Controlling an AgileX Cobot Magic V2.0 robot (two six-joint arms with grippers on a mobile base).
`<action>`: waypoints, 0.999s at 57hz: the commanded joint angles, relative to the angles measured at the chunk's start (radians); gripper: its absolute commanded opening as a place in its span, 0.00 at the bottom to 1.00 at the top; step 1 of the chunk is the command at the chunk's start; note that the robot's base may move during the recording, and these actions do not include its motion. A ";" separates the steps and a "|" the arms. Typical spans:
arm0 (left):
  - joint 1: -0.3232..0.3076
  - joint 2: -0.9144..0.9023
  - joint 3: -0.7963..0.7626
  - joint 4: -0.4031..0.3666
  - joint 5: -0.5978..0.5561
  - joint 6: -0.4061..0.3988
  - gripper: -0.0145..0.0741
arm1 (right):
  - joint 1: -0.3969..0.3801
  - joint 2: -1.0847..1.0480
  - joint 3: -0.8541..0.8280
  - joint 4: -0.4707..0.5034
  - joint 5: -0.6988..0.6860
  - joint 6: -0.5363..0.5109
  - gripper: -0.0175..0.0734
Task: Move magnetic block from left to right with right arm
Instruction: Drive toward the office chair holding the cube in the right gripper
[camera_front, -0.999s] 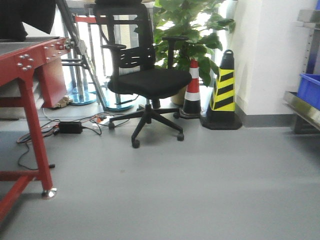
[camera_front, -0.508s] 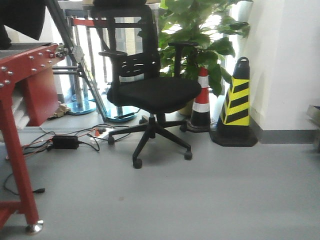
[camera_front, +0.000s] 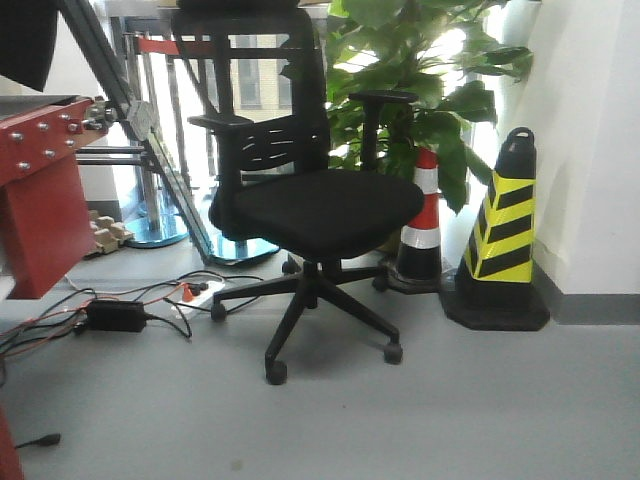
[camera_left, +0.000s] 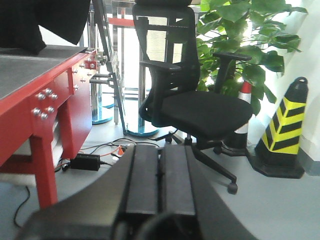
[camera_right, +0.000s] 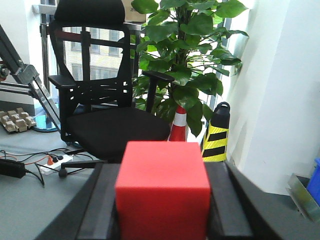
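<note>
Front view: black mesh office chair (camera_front: 315, 205) looks bigger than a second ago, so the base is rolling. Left wrist: left gripper (camera_left: 160, 175) jaws pressed together, empty. Right wrist: right gripper (camera_right: 163, 200) jaws clamp the bright-red magnetic block (camera_right: 162, 187) at 6 o'clock, mid-carry.

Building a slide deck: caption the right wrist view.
Right gripper clamps the red magnetic block, office chair and potted plant behind.

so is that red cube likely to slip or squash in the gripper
The red cube is probably rigid: its edges look sharp and undented with the right gripper closed on both sides. Its flat faces should give the fingers a square hold, though the smooth finish might let it slip under a weak squeeze. Set down, it should sit flat, not roll.
</note>
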 joint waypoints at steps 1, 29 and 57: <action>-0.005 -0.011 0.008 -0.003 -0.083 -0.007 0.02 | -0.005 0.012 -0.029 -0.011 -0.083 -0.009 0.46; -0.005 -0.011 0.008 -0.003 -0.083 -0.007 0.02 | -0.005 0.012 -0.029 -0.011 -0.083 -0.009 0.46; -0.005 -0.011 0.008 -0.003 -0.083 -0.007 0.02 | -0.005 0.012 -0.029 -0.011 -0.083 -0.009 0.46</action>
